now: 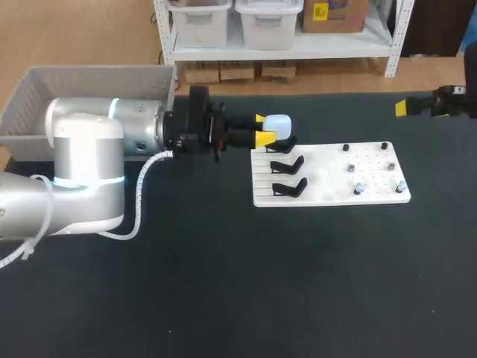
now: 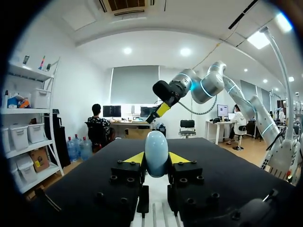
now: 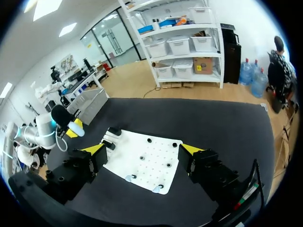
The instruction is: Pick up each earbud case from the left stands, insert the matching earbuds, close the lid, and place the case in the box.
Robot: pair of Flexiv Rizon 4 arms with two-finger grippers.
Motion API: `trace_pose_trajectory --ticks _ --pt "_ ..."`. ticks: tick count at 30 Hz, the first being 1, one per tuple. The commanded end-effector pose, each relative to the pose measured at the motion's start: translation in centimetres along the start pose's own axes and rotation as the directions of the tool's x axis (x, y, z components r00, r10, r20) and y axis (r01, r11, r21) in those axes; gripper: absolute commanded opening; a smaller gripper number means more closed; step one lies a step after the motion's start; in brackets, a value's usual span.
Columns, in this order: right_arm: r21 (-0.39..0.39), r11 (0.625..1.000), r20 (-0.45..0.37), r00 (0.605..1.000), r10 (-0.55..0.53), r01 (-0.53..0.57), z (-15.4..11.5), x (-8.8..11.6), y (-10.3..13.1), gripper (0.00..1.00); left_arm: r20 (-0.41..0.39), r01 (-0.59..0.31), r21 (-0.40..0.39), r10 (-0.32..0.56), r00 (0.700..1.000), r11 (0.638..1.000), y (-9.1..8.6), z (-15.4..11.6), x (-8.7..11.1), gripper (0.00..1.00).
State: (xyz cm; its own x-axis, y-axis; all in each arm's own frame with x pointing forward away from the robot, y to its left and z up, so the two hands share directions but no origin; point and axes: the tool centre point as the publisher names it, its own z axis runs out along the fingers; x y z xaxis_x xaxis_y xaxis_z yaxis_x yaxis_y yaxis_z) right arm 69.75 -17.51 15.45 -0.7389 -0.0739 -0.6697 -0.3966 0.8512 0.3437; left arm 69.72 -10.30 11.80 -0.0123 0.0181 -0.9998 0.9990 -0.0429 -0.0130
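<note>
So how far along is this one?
Early. Nothing done: the grey box shows no case. In hand: left gripper shut on a pale blue earbud case by the stands. Left: inserting earbuds, closing the lid, boxing; right gripper hangs open, empty.

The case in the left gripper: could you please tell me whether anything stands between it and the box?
Nothing loose visibly does. Between the case, shut in the left gripper, and the box lies only that arm's own forearm.
</note>
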Motion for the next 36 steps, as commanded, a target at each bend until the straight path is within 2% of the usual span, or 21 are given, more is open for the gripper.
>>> trace_pose_trajectory --ticks 1,9,18,19,21,28,36 --pt "-0.031 0.998 -0.004 0.999 -0.051 0.051 -1.1 0.1 2.2 1.0 0.003 -0.002 -0.004 0.002 1.0 1.0 -0.1 0.0 0.1 0.0" --pt "-0.102 0.98 -0.058 0.982 -0.178 0.172 -1.3 0.8 7.5 1.0 0.003 -0.002 -0.004 0.002 1.0 1.0 -0.1 0.0 0.1 0.0" --pt "-0.217 0.958 -0.102 0.972 -0.214 0.188 0.8 1.8 13.3 1.0 0.003 -0.002 -0.004 0.002 1.0 1.0 -0.1 0.0 0.1 0.0" --pt "-0.205 0.959 -0.109 0.969 -0.223 0.198 1.2 1.9 13.8 1.0 0.003 -0.002 -0.004 0.002 1.0 1.0 -0.1 0.0 0.1 0.0" --pt "-0.234 0.952 -0.115 0.967 -0.229 0.197 2.0 2.4 14.6 1.0 0.003 -0.002 -0.004 0.002 1.0 1.0 -0.1 0.0 0.1 0.0" --pt "-0.264 0.934 -0.148 0.947 -0.286 0.241 3.6 3.2 17.0 1.0 -0.002 -0.01 0.013 0.01 1.0 1.0 -0.2 0.1 0.1 0.0" --pt "-0.256 0.932 -0.163 0.939 -0.304 0.257 4.4 3.6 17.5 1.0 -0.005 -0.027 0.028 0.027 1.0 0.999 -0.5 0.9 0.2 0.0"
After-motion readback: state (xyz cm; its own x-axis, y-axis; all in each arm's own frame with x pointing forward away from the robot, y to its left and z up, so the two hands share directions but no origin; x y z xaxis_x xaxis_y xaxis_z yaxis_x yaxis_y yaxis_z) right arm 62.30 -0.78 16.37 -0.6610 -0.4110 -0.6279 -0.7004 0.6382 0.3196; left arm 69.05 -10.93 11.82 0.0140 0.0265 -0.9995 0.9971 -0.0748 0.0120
